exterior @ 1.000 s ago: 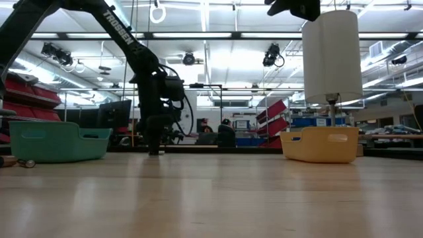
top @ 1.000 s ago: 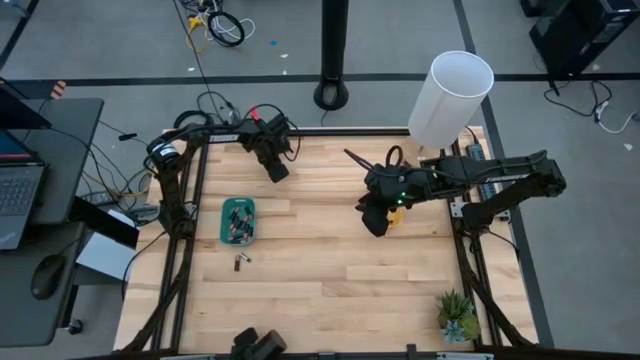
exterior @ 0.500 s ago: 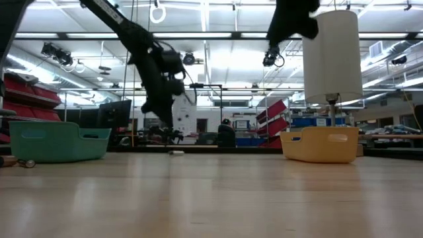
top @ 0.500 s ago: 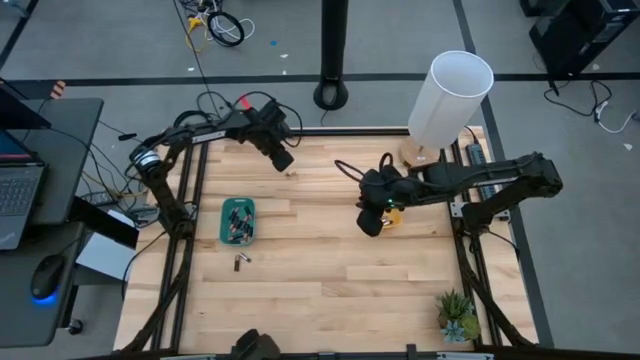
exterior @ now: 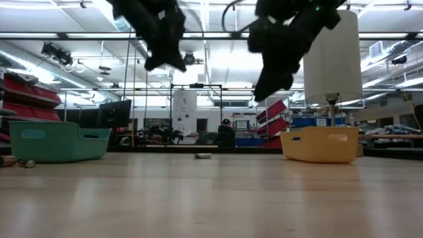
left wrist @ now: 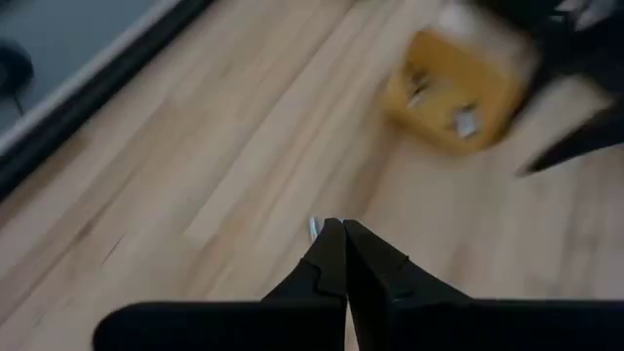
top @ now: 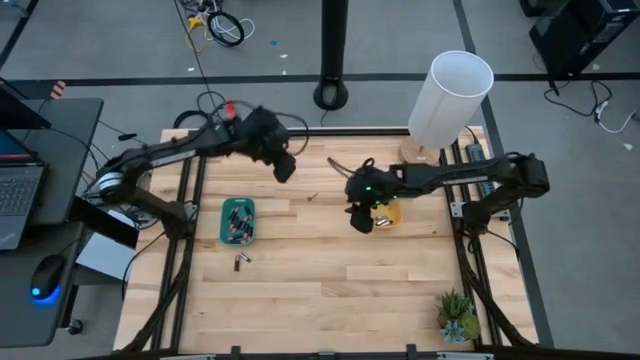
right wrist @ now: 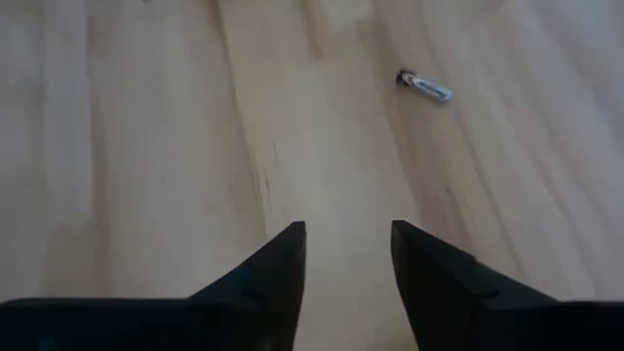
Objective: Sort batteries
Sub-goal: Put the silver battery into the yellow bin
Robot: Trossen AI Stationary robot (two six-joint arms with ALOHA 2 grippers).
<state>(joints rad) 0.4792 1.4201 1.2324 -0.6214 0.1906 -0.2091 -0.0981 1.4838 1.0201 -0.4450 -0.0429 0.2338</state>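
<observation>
One battery (top: 312, 197) lies loose on the wood between my two grippers, also in the low view (exterior: 203, 156) and the right wrist view (right wrist: 425, 86). My left gripper (top: 286, 171) hangs shut above the table, left of and beyond this battery (left wrist: 314, 227), holding nothing. My right gripper (right wrist: 348, 234) is open, tilted down over bare wood to the battery's right. The green tray (top: 238, 220) holds several batteries. The yellow tray (left wrist: 453, 88) also holds some and is partly hidden under my right arm. Two more batteries (top: 240, 262) lie near the green tray.
A white lamp (top: 450, 98) stands at the far right corner and a small plant (top: 457, 314) at the near right corner. The dark frame rails (top: 190, 230) run along the table's left and right sides. Bare wood fills the near half.
My left gripper has risen from the tabletop and swung a little toward the right. A battery now lies free where it was and has rolled toward the right and near side. My right gripper has come down and toward the left, nearer that battery.
</observation>
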